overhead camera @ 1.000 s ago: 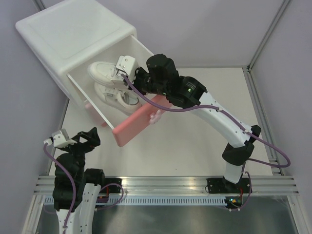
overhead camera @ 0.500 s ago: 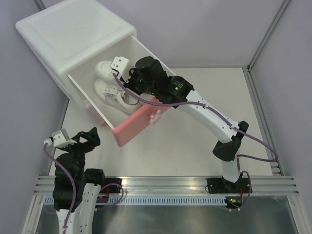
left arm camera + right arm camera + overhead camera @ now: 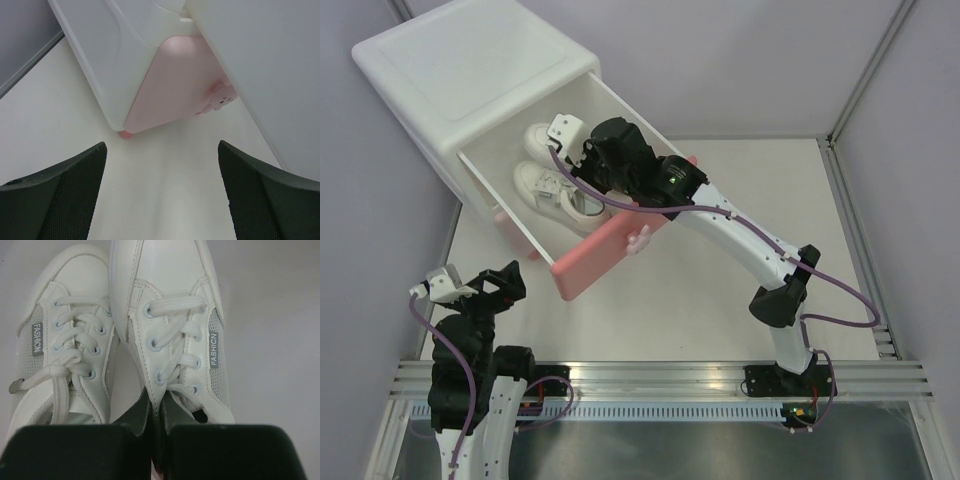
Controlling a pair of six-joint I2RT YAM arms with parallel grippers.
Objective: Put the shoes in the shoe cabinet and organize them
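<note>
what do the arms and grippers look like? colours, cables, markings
Both the left arm and right arm have white links, bulky black joints, a purple cable along the outside and a white camera box at the wrist. There is a green light on the right arm. The left gripper and right gripper have black fingers, mesh-textured on the left.

I see a white shoe (image 3: 65, 335) touching a second shoe (image 3: 172, 325), toes pointing away (grey FASHION tags on both). My gripper (image 3: 156, 407) has its black fingers (image 3: 132, 417) pinched tight on the second shoe's tongue.
</note>
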